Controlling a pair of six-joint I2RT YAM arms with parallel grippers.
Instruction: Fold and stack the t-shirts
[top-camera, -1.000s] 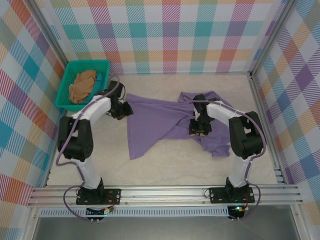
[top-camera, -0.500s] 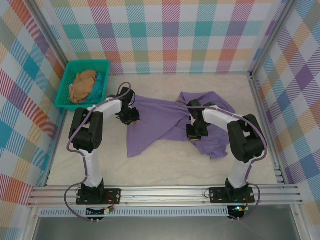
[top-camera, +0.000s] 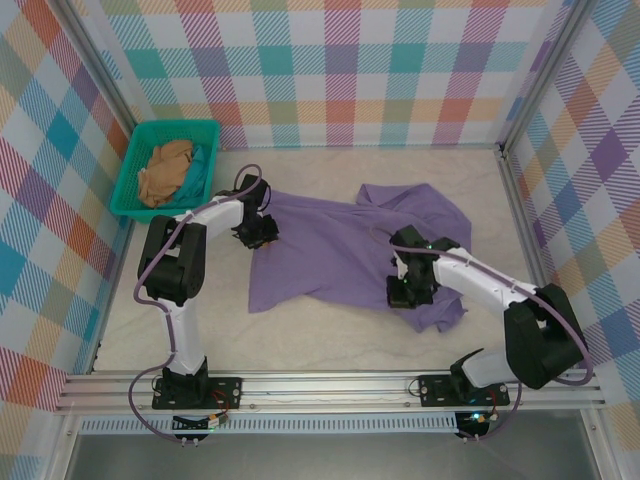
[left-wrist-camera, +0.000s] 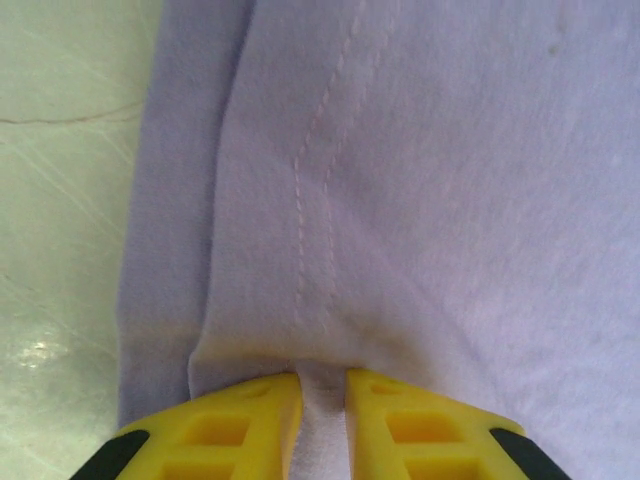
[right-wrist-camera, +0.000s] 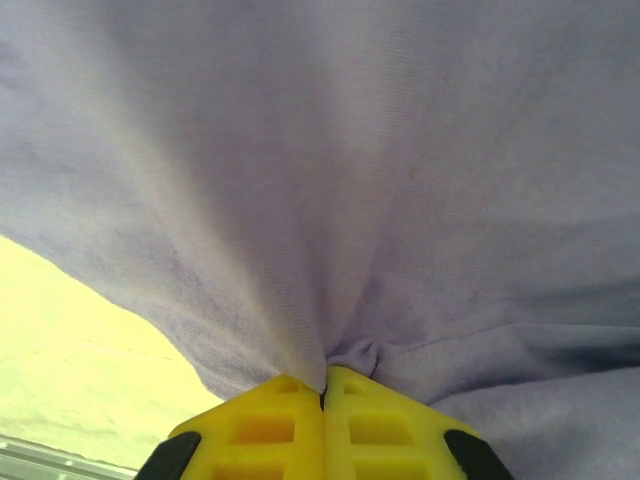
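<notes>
Left gripper (top-camera: 262, 232) pinches a fold at the upper left edge of the purple t-shirt (top-camera: 340, 245), with cloth between its nearly closed fingers (left-wrist-camera: 250, 420). Right gripper (top-camera: 405, 292) is squeezed tight on a bunch of the shirt at center right. The shirt lies spread on the pale worktop (top-camera: 330, 335). A tan t-shirt (top-camera: 165, 170) sits in the teal basket (top-camera: 180, 124) at upper left.

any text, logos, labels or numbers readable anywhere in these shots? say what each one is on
None can be read.
The lavender t-shirt shows plain cloth and stitching, with no print facing up.
The tan t-shirt and the teal basket carry no visible label.
The walls are a plaid pattern without lettering.
</notes>
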